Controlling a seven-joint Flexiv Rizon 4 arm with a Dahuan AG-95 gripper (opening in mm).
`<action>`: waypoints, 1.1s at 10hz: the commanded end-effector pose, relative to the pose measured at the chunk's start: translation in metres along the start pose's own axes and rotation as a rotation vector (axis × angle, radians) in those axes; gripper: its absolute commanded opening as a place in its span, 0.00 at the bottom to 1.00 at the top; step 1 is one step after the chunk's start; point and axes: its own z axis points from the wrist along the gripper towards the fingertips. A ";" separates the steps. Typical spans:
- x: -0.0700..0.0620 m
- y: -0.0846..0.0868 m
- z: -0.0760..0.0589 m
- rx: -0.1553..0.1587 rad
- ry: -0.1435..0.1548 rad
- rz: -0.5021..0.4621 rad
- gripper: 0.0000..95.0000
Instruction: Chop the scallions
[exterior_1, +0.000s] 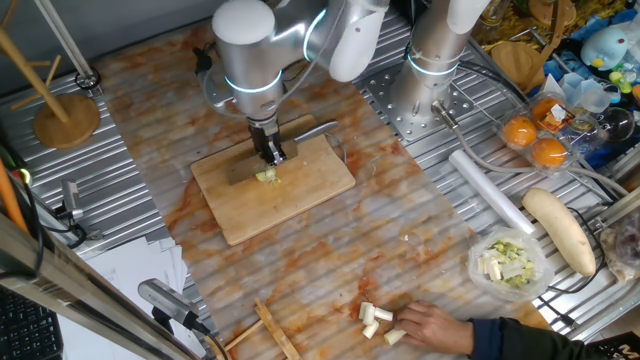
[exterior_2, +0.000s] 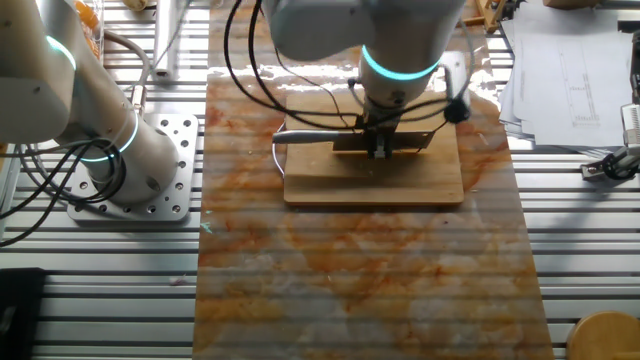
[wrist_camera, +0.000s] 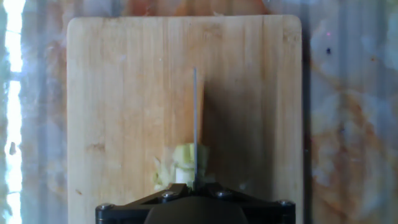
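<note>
A wooden cutting board (exterior_1: 300, 195) (exterior_2: 375, 188) (wrist_camera: 124, 93) lies on the marbled mat. The scallions (exterior_1: 266, 176) (wrist_camera: 180, 165) are a small pale green-white stub with a few slivers, near the board's middle. My gripper (exterior_1: 272, 152) (exterior_2: 381, 148) (wrist_camera: 195, 186) stands directly over them, shut on a knife (exterior_1: 312, 130) (exterior_2: 300, 137). The blade (wrist_camera: 195, 124) shows edge-on in the hand view, running down into the stub and touching it. In the other fixed view the gripper and the blade hide the scallions.
A person's hand (exterior_1: 440, 325) rests at the front right beside several cut white pieces (exterior_1: 375, 320). A bowl of chopped bits (exterior_1: 510, 262), a long cream root vegetable (exterior_1: 560, 228), oranges (exterior_1: 535, 140) and a white roll (exterior_1: 490, 190) lie right. A second arm's base (exterior_2: 130, 165) stands behind.
</note>
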 end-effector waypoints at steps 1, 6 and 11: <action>-0.020 0.002 0.024 0.001 -0.013 -0.004 0.00; 0.001 0.012 -0.029 0.001 0.008 -0.028 0.00; 0.010 0.013 -0.026 -0.004 0.007 -0.047 0.00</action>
